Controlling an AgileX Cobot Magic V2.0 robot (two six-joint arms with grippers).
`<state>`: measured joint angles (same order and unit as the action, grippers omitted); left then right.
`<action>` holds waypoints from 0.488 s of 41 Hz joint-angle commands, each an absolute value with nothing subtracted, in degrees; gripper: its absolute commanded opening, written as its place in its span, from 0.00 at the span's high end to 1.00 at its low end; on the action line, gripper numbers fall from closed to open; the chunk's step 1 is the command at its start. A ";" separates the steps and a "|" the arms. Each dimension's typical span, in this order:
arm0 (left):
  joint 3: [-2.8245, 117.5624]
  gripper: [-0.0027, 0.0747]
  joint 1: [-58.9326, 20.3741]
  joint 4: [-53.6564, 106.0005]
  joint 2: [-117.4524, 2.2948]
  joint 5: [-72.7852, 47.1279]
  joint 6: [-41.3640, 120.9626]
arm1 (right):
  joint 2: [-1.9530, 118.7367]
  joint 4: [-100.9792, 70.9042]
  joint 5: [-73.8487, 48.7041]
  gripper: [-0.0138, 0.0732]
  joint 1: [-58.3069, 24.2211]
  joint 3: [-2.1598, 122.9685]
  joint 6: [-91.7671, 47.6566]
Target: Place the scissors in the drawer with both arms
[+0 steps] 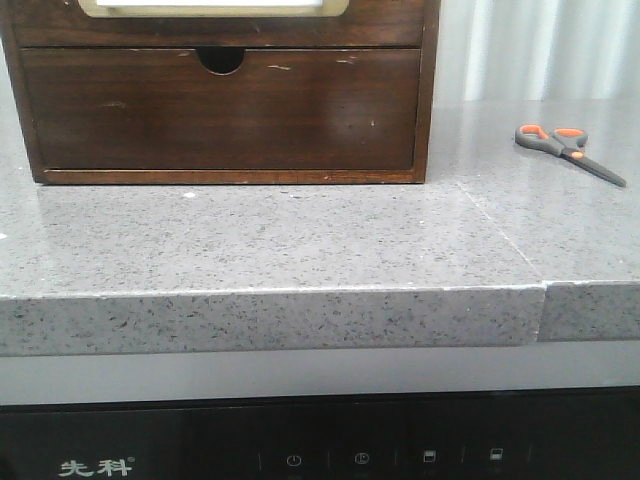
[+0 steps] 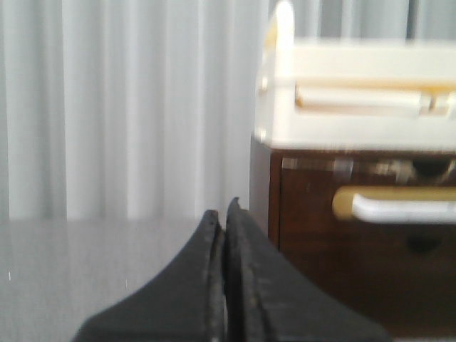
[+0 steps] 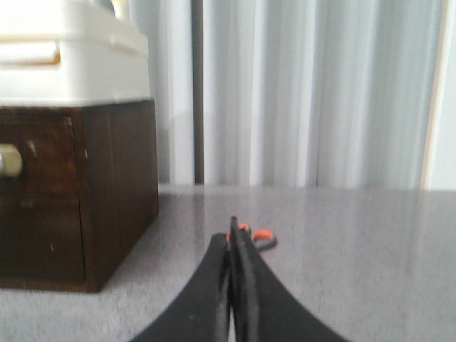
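Note:
The scissors (image 1: 565, 148) lie flat on the grey counter to the right of the cabinet, orange-lined loops toward the back and blades pointing front right. In the right wrist view the scissors' loops (image 3: 262, 238) peek out just beyond my right gripper (image 3: 232, 229), which is shut with nothing in it and apart from them. My left gripper (image 2: 223, 211) is also shut and empty, left of the cabinet. The drawer (image 2: 313, 203) with its white bar handle (image 2: 402, 207) is closed; only the drawer's lower strip (image 1: 390, 30) shows in the front view. Neither arm appears in the front view.
The dark wooden cabinet (image 1: 425, 120) stands at the back left of the counter, with a lower notched drawer front (image 1: 220, 110). A white box (image 2: 356, 92) sits on top of it. The counter edge (image 1: 270, 315) runs across the front. Pale curtains hang behind.

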<state>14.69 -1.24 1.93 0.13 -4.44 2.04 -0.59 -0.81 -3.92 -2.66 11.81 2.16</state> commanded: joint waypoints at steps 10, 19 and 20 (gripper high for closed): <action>38.55 0.99 -1.55 2.09 -9.76 -20.16 1.38 | 11.74 0.33 -18.80 0.96 -2.67 31.99 1.38; 43.26 0.99 -1.55 2.09 -16.22 -28.57 1.38 | 20.82 2.72 -27.31 0.96 -2.67 37.41 1.27; 43.12 0.99 -1.55 2.09 -16.73 -29.27 1.38 | 21.48 2.74 -27.77 0.96 -2.67 37.41 1.27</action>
